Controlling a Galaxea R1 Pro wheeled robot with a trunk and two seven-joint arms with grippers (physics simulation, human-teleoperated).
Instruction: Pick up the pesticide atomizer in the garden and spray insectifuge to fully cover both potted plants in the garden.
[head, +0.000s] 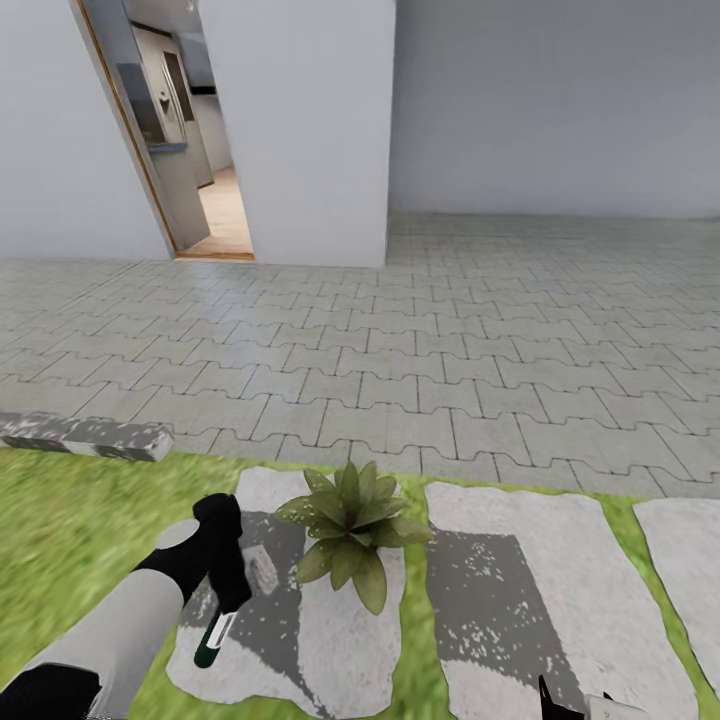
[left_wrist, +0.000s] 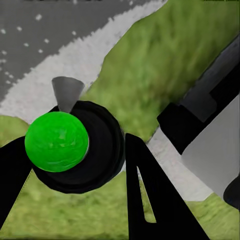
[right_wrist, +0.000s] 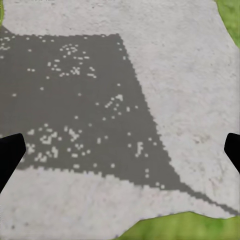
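Observation:
My left gripper is shut on the pesticide atomizer, a slim dark green bottle with a white label that hangs below the fingers over a grey stepping stone. In the left wrist view the atomizer appears end-on as a green cap in a black ring between the two black fingers. One potted plant, a low rosette of pointed green leaves, sits on the same stone just right of the atomizer. My right gripper is open over a shaded stepping stone, with nothing between its fingertips.
Lawn surrounds further stepping stones to the right. A grey kerb piece edges the interlocking paving behind. Beyond stand white walls and an open doorway into the house.

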